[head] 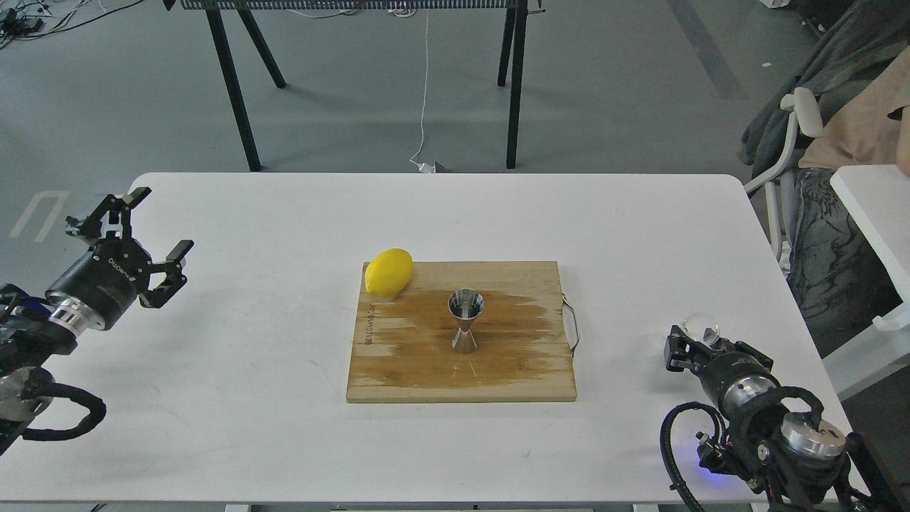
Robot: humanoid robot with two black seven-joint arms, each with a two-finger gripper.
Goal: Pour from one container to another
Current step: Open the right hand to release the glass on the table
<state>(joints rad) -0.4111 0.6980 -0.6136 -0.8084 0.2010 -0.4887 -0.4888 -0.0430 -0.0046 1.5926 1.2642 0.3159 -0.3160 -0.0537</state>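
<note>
The steel hourglass jigger (466, 321) stands upright in the middle of a wooden cutting board (498, 370), its open top cone facing up. The small clear glass cup (701, 326) is at the table's right side, between the fingers of my right gripper (693, 340), which appears shut on it; the dark fingers hide the cup's lower part. The cup is well to the right of the board and the jigger. My left gripper (158, 222) hovers open over the table's left edge with nothing between its fingers, far from both containers.
A yellow lemon (389, 272) lies on the board's back-left corner. The board has a metal handle (573, 326) on its right side. A chair with clothes (817, 178) and a second white table (878, 213) stand at the right.
</note>
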